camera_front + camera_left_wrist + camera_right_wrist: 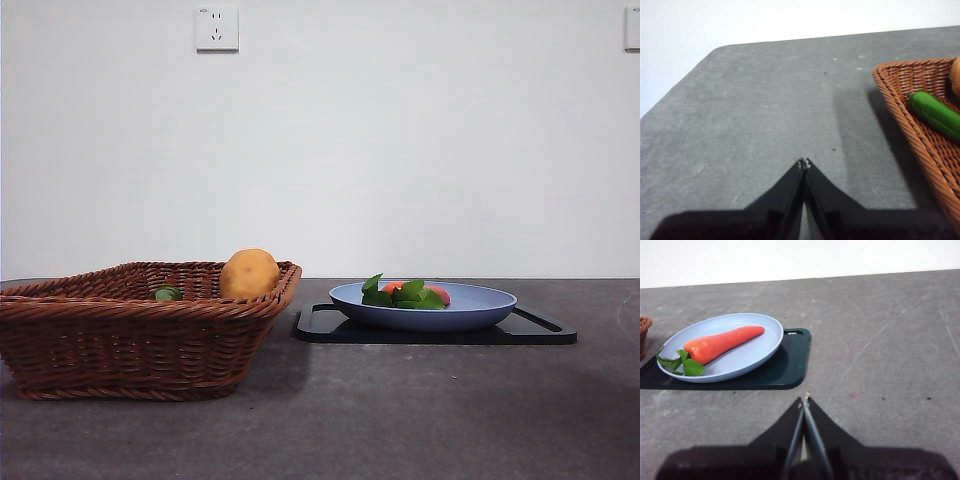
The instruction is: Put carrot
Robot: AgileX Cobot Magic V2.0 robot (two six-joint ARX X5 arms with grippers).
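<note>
Both arms wait off the work. The left tool [804,162] hangs over bare table [765,125] beside the wicker basket [920,125], jaws pressed together. The right tool [804,401] hangs near the black tray [785,365], jaws likewise together. The carrot [720,344] lies flat in the blue plate [755,352] on that tray, its leaves at the rim nearest the basket, its tip pointing away from it.

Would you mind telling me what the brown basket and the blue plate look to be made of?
The brown woven basket looks like wicker or rattan, possibly plastic imitation: braided strands and rim show. The shallow light-blue plate under the orange carrot seems matte plastic or melamine: smooth, evenly coloured, without glare.
</note>
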